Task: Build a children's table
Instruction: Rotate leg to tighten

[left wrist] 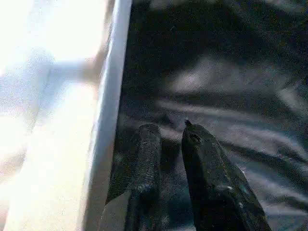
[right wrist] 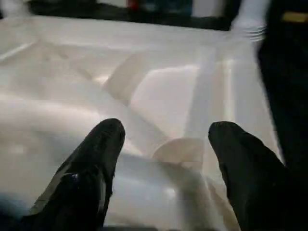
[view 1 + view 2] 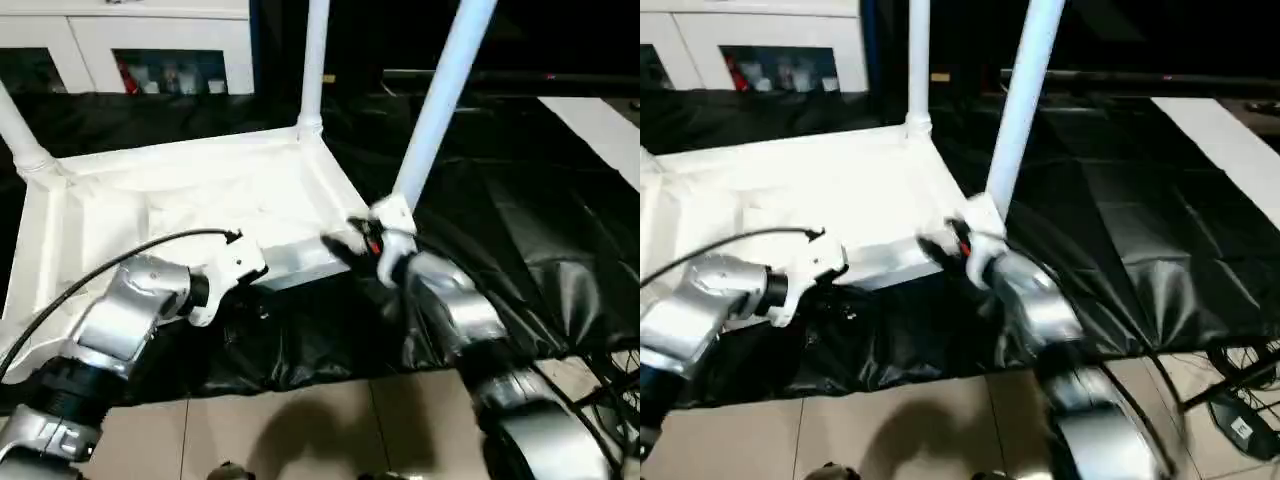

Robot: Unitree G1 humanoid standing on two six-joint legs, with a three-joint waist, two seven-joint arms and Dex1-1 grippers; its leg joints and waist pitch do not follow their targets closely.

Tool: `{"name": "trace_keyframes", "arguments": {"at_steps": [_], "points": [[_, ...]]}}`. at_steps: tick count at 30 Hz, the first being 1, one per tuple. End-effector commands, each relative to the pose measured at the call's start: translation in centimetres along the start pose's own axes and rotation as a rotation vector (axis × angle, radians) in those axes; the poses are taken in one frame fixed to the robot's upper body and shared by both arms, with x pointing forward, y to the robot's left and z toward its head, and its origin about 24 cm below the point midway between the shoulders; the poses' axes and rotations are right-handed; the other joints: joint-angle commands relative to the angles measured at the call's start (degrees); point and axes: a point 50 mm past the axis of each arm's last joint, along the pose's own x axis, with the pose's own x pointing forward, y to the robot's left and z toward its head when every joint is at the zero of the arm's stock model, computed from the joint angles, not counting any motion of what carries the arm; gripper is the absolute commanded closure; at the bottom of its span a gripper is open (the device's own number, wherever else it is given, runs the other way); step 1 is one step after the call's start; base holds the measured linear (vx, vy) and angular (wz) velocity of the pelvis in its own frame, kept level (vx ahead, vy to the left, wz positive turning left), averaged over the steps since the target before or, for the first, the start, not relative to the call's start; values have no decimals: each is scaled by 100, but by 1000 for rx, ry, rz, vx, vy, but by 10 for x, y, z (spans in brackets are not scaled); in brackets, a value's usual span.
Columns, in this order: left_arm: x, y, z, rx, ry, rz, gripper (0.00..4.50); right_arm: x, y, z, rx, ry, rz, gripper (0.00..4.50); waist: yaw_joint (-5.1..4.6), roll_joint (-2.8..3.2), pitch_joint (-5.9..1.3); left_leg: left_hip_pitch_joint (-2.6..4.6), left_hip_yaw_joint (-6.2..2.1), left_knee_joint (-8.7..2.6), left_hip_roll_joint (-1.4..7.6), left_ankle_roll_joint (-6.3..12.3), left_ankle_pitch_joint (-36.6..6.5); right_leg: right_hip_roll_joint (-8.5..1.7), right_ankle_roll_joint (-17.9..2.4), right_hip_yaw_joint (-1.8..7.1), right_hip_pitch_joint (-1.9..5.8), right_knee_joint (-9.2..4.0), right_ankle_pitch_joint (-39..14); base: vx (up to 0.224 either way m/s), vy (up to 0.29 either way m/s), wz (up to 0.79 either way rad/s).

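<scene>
Head views: white table top (image 3: 190, 200) lies upside down, ribbed underside up, on black plastic sheeting (image 3: 520, 230) spread over a work table above a pale tiled floor (image 3: 300, 430). White cabinets (image 3: 130, 45) with glass-fronted openings stand along the far wall. Three white legs rise from corner sockets: far-left leg (image 3: 18, 130), far-right leg (image 3: 314, 60), and a near-right leg (image 3: 440, 100) that leans toward the right. A white strip (image 3: 600, 130) crosses the sheeting at far right; cables and a wheeled base (image 3: 1240, 400) sit at the lower right edge of the sheet.

Left silver forearm (image 3: 120, 320) comes in from lower left, wrist bent toward the table top's near rim, a black cable looping over it. Right forearm (image 3: 460, 310) reaches up from lower right, its right claw (image 3: 350, 240) at the near-right corner, just beside the base of the leaning leg.

Left wrist view: left claw (image 1: 168, 139) shows two black fingers (image 1: 144, 163) close together, a narrow gap between, nothing in it; they hang over the sheeting right beside the white rim of the table top.

Right wrist view: right claw's fingers (image 2: 96, 163) are spread wide apart and empty, poised over the ribbed underside, with a round socket boss (image 2: 180, 151) between them
</scene>
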Motion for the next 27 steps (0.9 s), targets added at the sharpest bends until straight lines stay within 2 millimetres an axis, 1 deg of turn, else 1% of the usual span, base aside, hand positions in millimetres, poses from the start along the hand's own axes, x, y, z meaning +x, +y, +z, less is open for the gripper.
{"name": "trace_keyframes", "arguments": {"at_steps": [1,2,4,5,9,11,12,14,15,17,19,21,22,23,26,27], "points": [[-1,1,-2,12,30,41,353,-3,-13,1,41,-18,-88,130,-51,84,-363,118,53,-393,56,-150,-1523,-177,-1135,215,246,-298,-1191,0,0,0],[-1,3,-3,20,40,67,353,-2,-17,3,60,-28,-117,130,-36,77,-376,117,55,-387,51,-140,-1441,-170,-1153,214,260,-283,-1068,0,0,0],[-1,5,-4,19,41,87,353,-2,-20,4,74,-35,-143,130,-29,79,-376,109,55,-384,45,-132,-1398,-163,-1154,210,268,-271,-1005,0,0,0],[-3,8,-3,14,33,123,353,-3,-26,5,96,-44,-189,130,-25,69,-383,113,59,-378,41,-121,-1376,-163,-1161,209,270,-264,-969,0,0,0],[-5,16,-3,19,30,193,353,-8,-42,7,109,-50,-295,130,-14,67,-389,106,61,-369,30,-138,-1400,-160,-1148,202,268,-270,-1039,0,0,0],[-5,17,-2,19,28,203,353,-9,-45,7,107,-50,-312,130,-10,65,-396,104,59,-364,31,-138,-1415,-162,-1126,201,271,-266,-1064,0,0,0],[-4,19,0,23,23,220,353,-13,-53,8,100,-54,-347,130,-10,68,-391,106,60,-364,29,-137,-1451,-158,-1114,198,266,-277,-1101,0,0,0],[-3,19,1,27,21,221,353,-15,-57,9,103,-56,-363,130,2,74,-398,117,64,-352,31,-130,-1474,-159,-1136,201,259,-274,-1080,0,0,0],[1,19,2,29,14,226,353,-19,-66,11,103,-61,-396,130,-1,74,-402,105,59,-351,30,-127,-1466,-156,-1160,197,267,-265,-1045,0,0,0],[3,19,2,29,10,229,353,-21,-70,13,104,-65,-412,130,10,76,-407,113,65,-340,31,-118,-1478,-155,-1184,195,261,-265,-1019,0,0,0],[5,19,3,27,-2,241,353,-25,-76,14,100,-66,-434,130,16,75,-413,89,61,-334,28,-97,-1383,-155,-1198,192,279,-242,-894,0,0,0],[6,21,3,27,-11,256,353,-30,-84,16,94,-64,-459,130,20,71,-419,90,70,-315,22,-42,-1293,-142,-1253,188,275,-231,-721,0,0,0],[6,21,3,30,-11,261,353,-31,-86,16,92,-64,-467,130,26,62,-425,73,69,-311,18,-12,-1227,-145,-1265,185,296,-223,-659,0,0,0],[7,21,3,29,-12,263,353,-31,-87,16,92,-64,-470,130,27,61,-429,71,68,-306,19,1,-1191,-148,-1275,183,296,-216,-622,0,0,0],[8,24,3,21,-29,303,353,-40,-100,20,91,-69,-523,130,28,52,-421,60,70,-297,17,35,-1184,-146,-1302,176,295,-218,-637,0,0,0],[10,25,4,17,-41,321,353,-44,-104,21,92,-70,-535,130,33,61,-420,64,70,-294,18,32,-1225,-149,-1290,174,293,-228,-703,0,0,0]]}}
